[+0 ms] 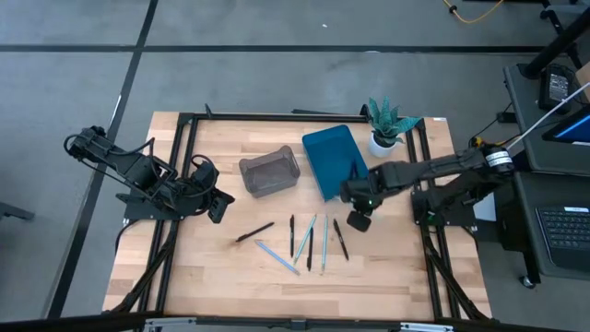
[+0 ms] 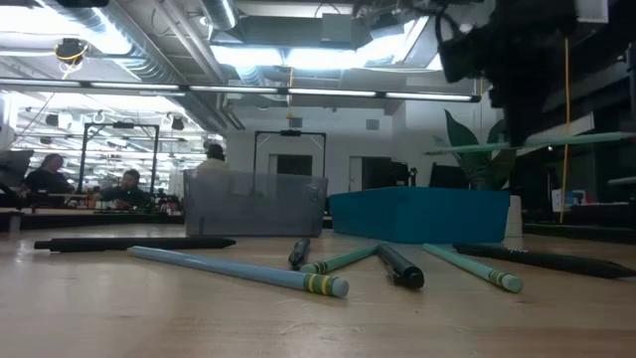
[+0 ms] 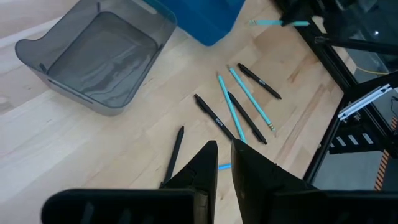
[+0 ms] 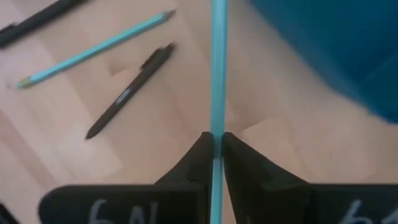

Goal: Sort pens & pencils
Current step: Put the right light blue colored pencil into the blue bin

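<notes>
The right gripper (image 4: 217, 144) is closed tight on a light blue pencil (image 4: 217, 68), held above the wood table (image 1: 212, 277) just beside the blue bin's (image 1: 329, 157) near edge. The left gripper (image 3: 224, 155), fingers nearly together and holding nothing, hangs over the table's left side. Between them the loose black pens (image 1: 341, 238) and blue pencils (image 1: 277, 255) lie scattered in front of the grey bin (image 1: 269, 172), a potted plant (image 1: 387, 124) behind. The held pencil's ends run out of the right wrist view.
</notes>
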Action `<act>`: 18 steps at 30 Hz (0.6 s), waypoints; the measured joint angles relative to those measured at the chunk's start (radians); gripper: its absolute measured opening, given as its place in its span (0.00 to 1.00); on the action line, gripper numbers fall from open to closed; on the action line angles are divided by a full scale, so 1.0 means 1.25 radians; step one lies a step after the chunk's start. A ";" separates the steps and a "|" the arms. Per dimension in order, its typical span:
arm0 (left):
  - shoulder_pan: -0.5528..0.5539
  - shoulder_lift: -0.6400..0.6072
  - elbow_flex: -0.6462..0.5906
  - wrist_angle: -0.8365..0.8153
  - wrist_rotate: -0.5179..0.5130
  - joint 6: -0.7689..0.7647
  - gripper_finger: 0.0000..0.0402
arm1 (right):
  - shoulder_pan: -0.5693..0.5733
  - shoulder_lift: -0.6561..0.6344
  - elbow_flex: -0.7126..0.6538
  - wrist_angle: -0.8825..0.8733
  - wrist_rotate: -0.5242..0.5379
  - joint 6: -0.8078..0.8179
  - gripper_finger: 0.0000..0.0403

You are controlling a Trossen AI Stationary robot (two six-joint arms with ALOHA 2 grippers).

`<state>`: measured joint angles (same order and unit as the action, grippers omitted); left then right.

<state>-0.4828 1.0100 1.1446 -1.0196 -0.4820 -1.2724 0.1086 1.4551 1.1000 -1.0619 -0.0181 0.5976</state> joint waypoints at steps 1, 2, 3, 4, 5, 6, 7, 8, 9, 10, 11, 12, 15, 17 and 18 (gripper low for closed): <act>0.000 0.000 0.000 -0.001 0.000 0.000 0.10 | -0.018 0.000 0.000 0.000 0.000 -0.014 0.09; 0.000 0.000 0.000 -0.001 0.000 0.000 0.10 | -0.037 0.000 0.000 0.000 0.000 -0.027 0.09; 0.000 0.000 0.000 -0.001 0.000 0.000 0.10 | -0.056 0.000 0.000 0.000 0.000 -0.042 0.09; 0.000 0.000 0.000 -0.001 0.000 0.000 0.10 | -0.075 0.000 0.000 0.000 -0.001 -0.054 0.09; 0.000 0.000 0.000 -0.001 0.000 0.000 0.10 | -0.094 0.000 0.000 0.000 -0.004 -0.067 0.09; 0.000 0.000 0.000 -0.001 0.000 0.000 0.10 | -0.114 0.000 0.000 0.000 -0.006 -0.081 0.09; 0.000 0.000 0.000 -0.001 0.000 0.000 0.10 | -0.134 0.000 0.000 0.000 -0.007 -0.092 0.09; 0.000 0.000 0.000 -0.001 0.000 0.000 0.10 | -0.153 0.000 0.000 0.001 -0.007 -0.107 0.09; 0.000 0.000 0.000 -0.001 0.000 0.000 0.10 | -0.172 0.000 0.000 0.002 -0.008 -0.118 0.09; 0.000 0.000 0.000 -0.001 0.000 0.000 0.10 | -0.191 0.000 0.000 0.004 -0.008 -0.129 0.09; 0.000 0.000 0.000 -0.001 0.000 0.000 0.10 | -0.207 0.000 0.002 0.005 -0.008 -0.139 0.09; 0.000 0.000 0.000 -0.001 0.000 0.000 0.10 | -0.222 0.000 0.009 0.003 -0.008 -0.153 0.09; 0.000 0.000 0.000 -0.001 0.000 0.000 0.10 | -0.262 0.006 0.046 0.016 -0.008 -0.190 0.09; 0.002 0.000 0.000 -0.001 0.000 0.000 0.10 | -0.285 0.024 0.081 0.018 -0.009 -0.214 0.09; 0.005 0.000 0.000 -0.001 0.000 0.003 0.10 | -0.295 0.035 0.100 0.018 -0.009 -0.231 0.09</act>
<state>-0.4770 1.0100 1.1446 -1.0212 -0.4820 -1.2692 -0.2607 1.4989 1.2253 -1.0391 -0.0288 0.3095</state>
